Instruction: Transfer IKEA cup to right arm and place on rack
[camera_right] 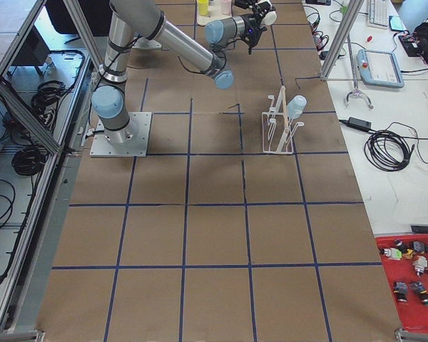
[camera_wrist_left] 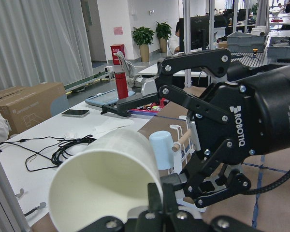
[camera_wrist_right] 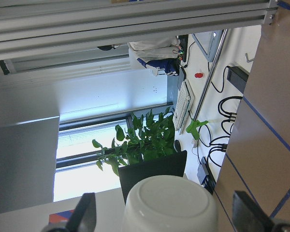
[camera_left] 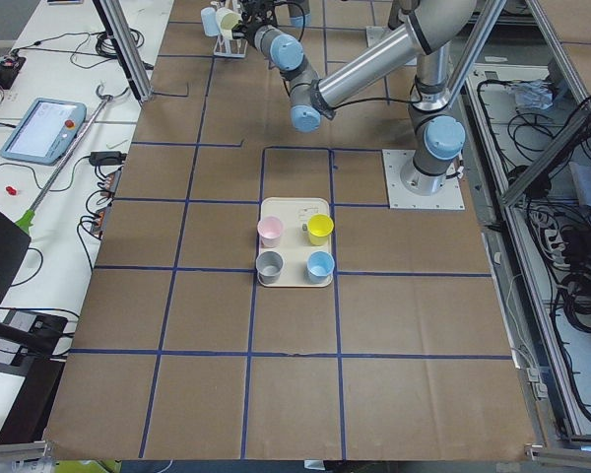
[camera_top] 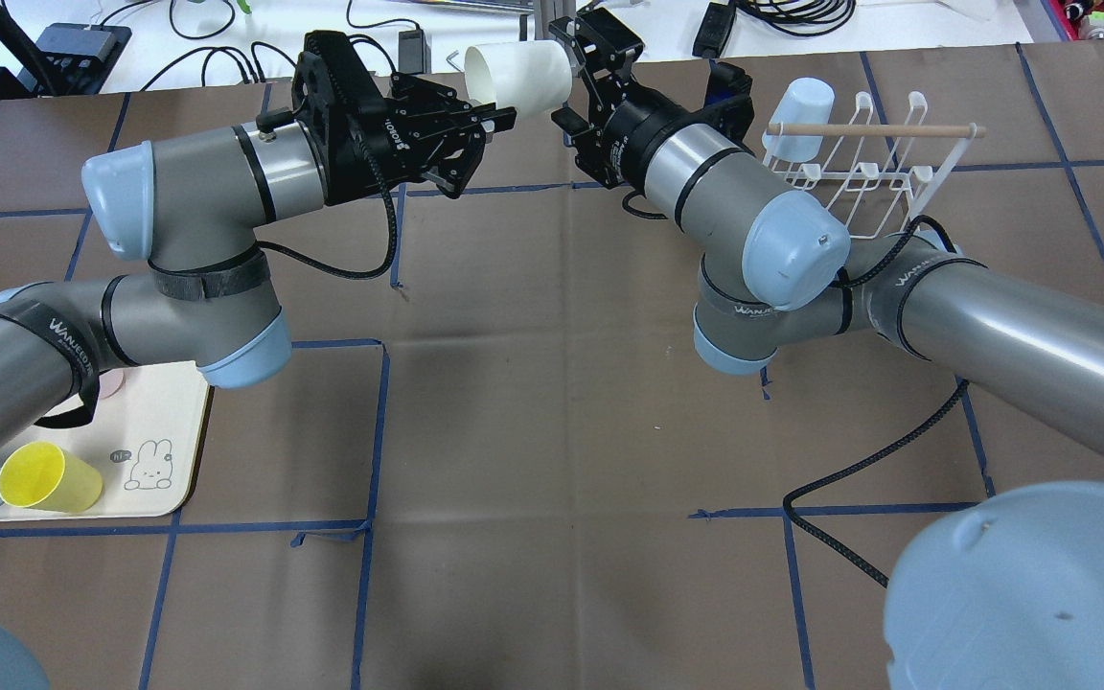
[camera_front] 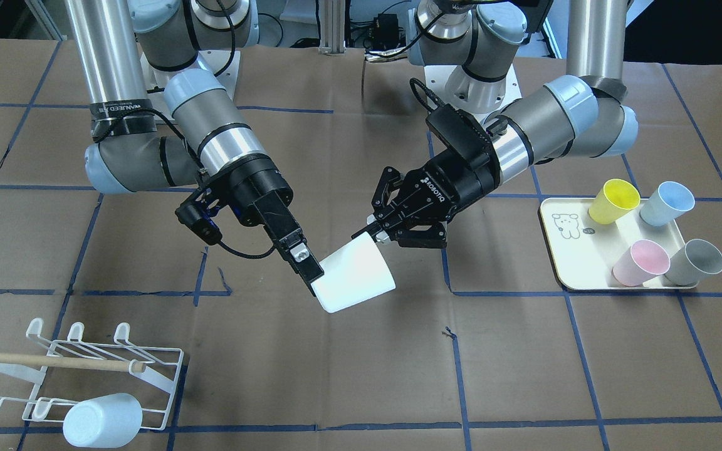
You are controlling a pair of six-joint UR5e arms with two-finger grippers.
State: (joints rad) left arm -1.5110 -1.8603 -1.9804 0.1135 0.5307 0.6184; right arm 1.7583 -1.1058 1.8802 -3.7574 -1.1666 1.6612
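Note:
A white cup [camera_front: 355, 275] hangs on its side above the middle of the table. My left gripper [camera_front: 378, 237] is shut on the cup's rim; in the left wrist view its fingers pinch the rim of the open mouth [camera_wrist_left: 101, 188]. My right gripper [camera_front: 314, 275] is open, with one finger on each side of the cup's base. In the right wrist view the base [camera_wrist_right: 169, 203] sits between the two fingers [camera_wrist_right: 87, 212] with a gap on each side. The white wire rack [camera_front: 73, 369] with its wooden dowel stands apart from both grippers.
A pale-blue cup [camera_front: 101, 419] hangs on the rack's front prongs. A cream tray [camera_front: 561, 250] holds yellow, blue, pink and grey cups on the robot's left side. Blue tape lines cross the brown table cover. A black cable trails from the right wrist.

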